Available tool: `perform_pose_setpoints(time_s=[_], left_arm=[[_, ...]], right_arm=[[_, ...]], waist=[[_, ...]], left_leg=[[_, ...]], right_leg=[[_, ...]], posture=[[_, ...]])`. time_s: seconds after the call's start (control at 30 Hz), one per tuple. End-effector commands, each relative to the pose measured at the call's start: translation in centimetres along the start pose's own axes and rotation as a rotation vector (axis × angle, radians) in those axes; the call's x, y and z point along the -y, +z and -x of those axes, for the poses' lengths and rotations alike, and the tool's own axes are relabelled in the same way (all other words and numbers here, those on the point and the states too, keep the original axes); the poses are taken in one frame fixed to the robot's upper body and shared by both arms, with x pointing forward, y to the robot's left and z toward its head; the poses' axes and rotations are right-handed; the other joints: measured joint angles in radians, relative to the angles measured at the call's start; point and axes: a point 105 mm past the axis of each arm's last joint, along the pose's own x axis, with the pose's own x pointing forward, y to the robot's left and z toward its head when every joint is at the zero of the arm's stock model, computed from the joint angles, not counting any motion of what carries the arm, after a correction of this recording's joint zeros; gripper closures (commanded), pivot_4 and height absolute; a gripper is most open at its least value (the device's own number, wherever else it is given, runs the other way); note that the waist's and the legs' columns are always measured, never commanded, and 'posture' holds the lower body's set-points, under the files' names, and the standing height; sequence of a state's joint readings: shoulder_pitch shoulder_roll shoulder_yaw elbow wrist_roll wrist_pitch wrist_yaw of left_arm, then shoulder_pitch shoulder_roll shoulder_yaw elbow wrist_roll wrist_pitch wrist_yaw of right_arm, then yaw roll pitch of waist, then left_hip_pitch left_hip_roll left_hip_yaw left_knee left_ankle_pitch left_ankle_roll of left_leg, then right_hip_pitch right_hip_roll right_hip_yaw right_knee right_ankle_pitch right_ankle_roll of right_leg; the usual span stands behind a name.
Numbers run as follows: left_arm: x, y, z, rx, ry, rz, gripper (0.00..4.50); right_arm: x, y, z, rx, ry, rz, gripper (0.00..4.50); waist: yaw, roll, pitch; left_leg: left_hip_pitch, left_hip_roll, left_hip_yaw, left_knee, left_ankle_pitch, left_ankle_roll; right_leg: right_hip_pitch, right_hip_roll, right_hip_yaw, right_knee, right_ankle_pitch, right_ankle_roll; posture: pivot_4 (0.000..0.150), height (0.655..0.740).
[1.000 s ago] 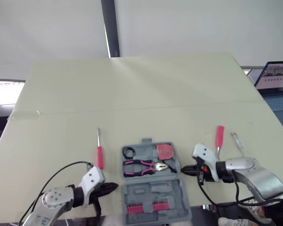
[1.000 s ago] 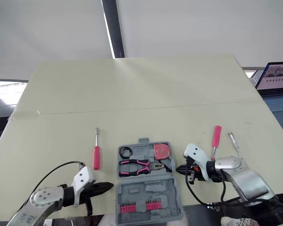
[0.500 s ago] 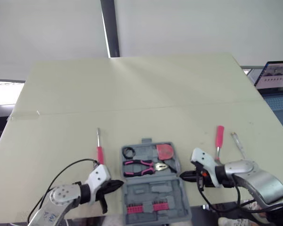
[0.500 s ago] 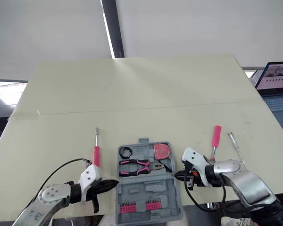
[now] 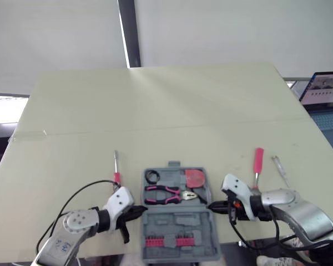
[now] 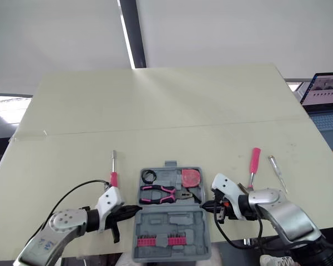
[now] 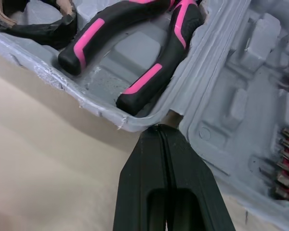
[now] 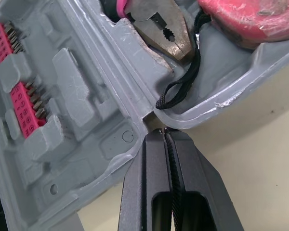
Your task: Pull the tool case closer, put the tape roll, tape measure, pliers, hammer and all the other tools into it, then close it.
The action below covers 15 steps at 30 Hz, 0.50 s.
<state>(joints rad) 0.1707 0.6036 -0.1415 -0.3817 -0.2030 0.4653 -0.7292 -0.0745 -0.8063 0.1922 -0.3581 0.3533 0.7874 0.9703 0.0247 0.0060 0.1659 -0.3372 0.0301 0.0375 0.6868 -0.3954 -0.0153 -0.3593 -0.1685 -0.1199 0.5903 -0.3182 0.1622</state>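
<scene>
Pale-green desk (image 5: 155, 111), near edge first: our left tool (image 5: 142, 209) and right tool (image 5: 212, 206), each pressed together, touch the hinge seam either side of the open grey plastic tool case (image 5: 177, 221) (pink-handled pliers (image 5: 167, 194) inside). We judge a slow, even drag keeps it square.

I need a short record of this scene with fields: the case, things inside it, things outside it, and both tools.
Case: tool case, open, at the near edge of the table
Inside: pliers, tape roll, tape measure, bit rows
Outside: left screwdriver, hammer, slim tester
Left tool: shut, tip at the case's left hinge end
Right tool: shut, tip at the case's right hinge end
</scene>
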Motion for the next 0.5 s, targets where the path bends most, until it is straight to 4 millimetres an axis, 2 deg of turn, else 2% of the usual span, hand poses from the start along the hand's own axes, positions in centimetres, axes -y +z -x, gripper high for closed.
perform_pose_setpoints(time_s=[0.03, 0.5], left_arm=[[0.8, 1.9, -0.4, 0.050, -0.031, -0.042, 4.50], [0.7, 2.8, -0.9, 0.048, -0.029, -0.049, 4.50]], right_arm=[[-0.5, 0.9, -0.2, 0.031, 0.011, 0.034, 4.40], [1.0, 1.7, -0.5, 0.058, -0.068, 0.038, 4.40]], waist=[[0.000, 0.000, 0.000], [0.000, 0.000, 0.000]], left_leg=[[0.000, 0.000, 0.000, 0.000, 0.000, 0.000], [0.000, 0.000, 0.000, 0.000, 0.000, 0.000]], right_leg=[[0.000, 0.000, 0.000, 0.000, 0.000, 0.000], [0.000, 0.000, 0.000, 0.000, 0.000, 0.000]], posture=[[0.150, 0.7373], [0.150, 0.7373]])
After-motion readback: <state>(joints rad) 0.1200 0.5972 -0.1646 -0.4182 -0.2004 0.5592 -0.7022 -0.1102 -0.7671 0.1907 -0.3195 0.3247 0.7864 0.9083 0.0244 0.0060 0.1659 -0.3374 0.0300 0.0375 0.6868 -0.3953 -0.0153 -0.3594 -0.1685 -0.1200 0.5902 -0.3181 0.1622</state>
